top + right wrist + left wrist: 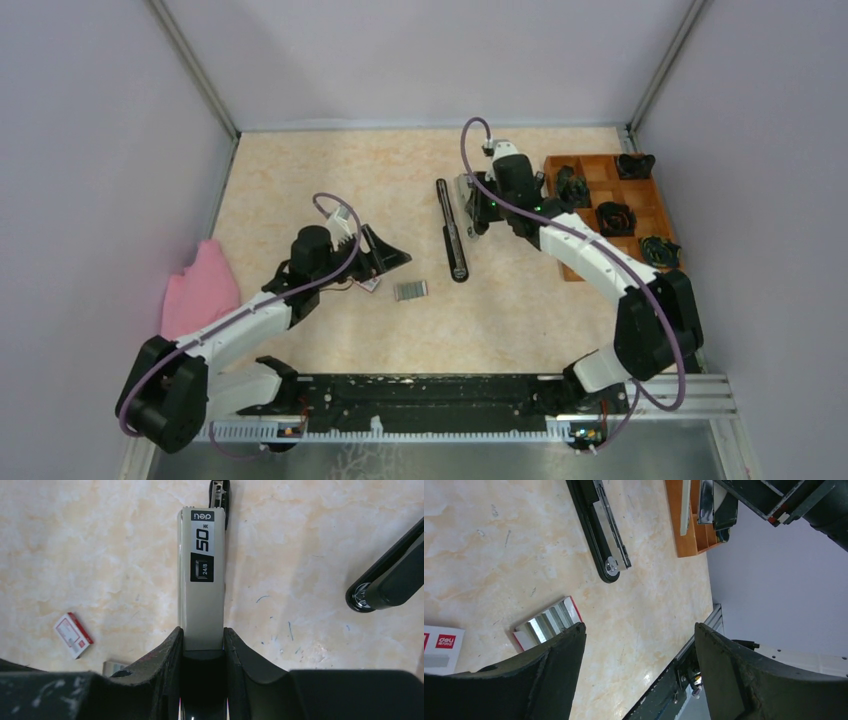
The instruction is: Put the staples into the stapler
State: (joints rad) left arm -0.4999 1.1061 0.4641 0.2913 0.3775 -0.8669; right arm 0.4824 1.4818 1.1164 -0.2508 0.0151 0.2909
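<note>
- A pink cloth (200, 290) lies bunched against the left edge of the tabletop (300, 180), nearer the near-left corner than the far one.
- The left gripper (395, 250) (639, 627) hangs low over the middle-left of the tabletop. Its fingers are spread wide with nothing between them.
- A small red-and-white box (370, 284) (439, 647) (72, 635) lies flat just beside that gripper, on its near side.
- The staples (411, 290) (549, 622) are a short ridged silvery block lying flat just right of the box, about midway between the left and right edges. They are close to the left gripper but not touching it, and well apart from the right one.
- One stapler (452, 235) (599, 530) (201, 570) lies lengthwise from far to near, just right of centre. Its black body shows a bare metal channel along the top. A second, pale grey stapler is marked "50" and "24/8".
- The right gripper (470, 205) (201, 630) is clamped on that grey stapler. How far, if at all, it is raised is hard to judge.
- A wooden tray (600, 170) sits along the right edge towards the far-right corner. There are dark items (612, 217) in several of its compartments.
</note>
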